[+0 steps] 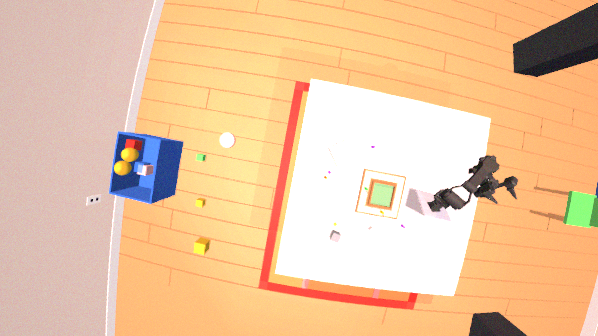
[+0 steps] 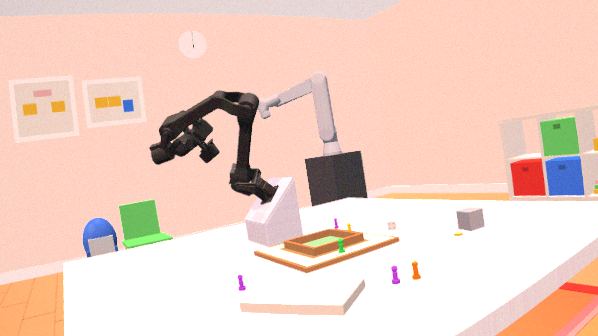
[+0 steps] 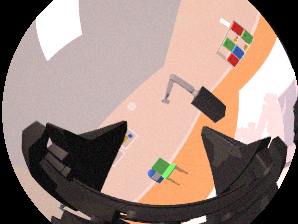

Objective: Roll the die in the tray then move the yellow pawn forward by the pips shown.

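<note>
The white die (image 1: pixel 370 228) (image 2: pixel 391 225) lies on the table outside the board; its pips are too small to read. The square board (image 1: pixel 400 198) (image 2: pixel 350 256) carries the brown-walled tray (image 1: pixel 394 196) (image 2: pixel 300 249) with a green floor; no die shows in it. The yellow pawn (image 1: pixel 382 212) (image 2: pixel 349 227) stands on the board's track beside the tray, on the die's side. The green pawn (image 1: pixel 366 189) (image 2: pixel 341 246) stands on another side of the track. My gripper (image 1: pixel 505 198) (image 3: pixel 165 128) is open and empty, raised beyond the table edge behind the arm's base, far from die and pawns.
Off the board are purple pawns (image 1: pixel 372 147) (image 1: pixel 329 172) (image 1: pixel 402 226), an orange pawn (image 1: pixel 325 177) (image 2: pixel 415 270), a grey cube (image 1: pixel 335 236) (image 2: pixel 470 219), a small yellow piece (image 1: pixel 335 224) (image 2: pixel 458 234) and a pale slab (image 2: pixel 300 308). The arm's white base (image 2: pixel 275 222) stands close beside the board.
</note>
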Tool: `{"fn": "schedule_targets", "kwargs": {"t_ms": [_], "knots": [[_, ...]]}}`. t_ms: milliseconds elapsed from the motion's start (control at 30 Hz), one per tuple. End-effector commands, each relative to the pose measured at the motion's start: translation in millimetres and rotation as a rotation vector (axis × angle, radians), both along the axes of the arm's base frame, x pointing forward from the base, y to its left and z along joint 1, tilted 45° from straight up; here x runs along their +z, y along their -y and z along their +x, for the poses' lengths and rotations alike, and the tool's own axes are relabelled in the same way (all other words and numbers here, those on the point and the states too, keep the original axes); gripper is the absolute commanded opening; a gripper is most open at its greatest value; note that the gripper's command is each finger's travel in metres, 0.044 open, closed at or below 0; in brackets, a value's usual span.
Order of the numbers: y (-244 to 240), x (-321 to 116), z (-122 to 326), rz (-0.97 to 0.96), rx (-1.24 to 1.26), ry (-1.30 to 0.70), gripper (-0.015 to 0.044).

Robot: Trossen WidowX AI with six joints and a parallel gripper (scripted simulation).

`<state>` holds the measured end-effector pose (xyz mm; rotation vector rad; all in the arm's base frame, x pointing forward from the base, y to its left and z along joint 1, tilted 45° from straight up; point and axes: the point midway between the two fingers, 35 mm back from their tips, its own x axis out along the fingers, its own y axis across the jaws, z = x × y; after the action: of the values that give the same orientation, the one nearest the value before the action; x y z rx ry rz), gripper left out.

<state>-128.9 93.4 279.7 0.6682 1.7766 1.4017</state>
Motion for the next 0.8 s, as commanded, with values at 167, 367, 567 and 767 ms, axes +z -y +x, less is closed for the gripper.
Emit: {"fn": "schedule_targets", "kwargs": {"t_ms": [167,367,567,767], "knots": [[25.8,-0.6,-21.8,0.016,0.140,0.068,0.0275],[88.0,-4.8,-51.9,0.071,0.418,0.195,0.0275],[157.0,-12.8,-60.6,0.152,0.686,0.308,0.0275],[232.2,-25.6,-45.7,0.266,0.967,0.413,0.0275]]}}
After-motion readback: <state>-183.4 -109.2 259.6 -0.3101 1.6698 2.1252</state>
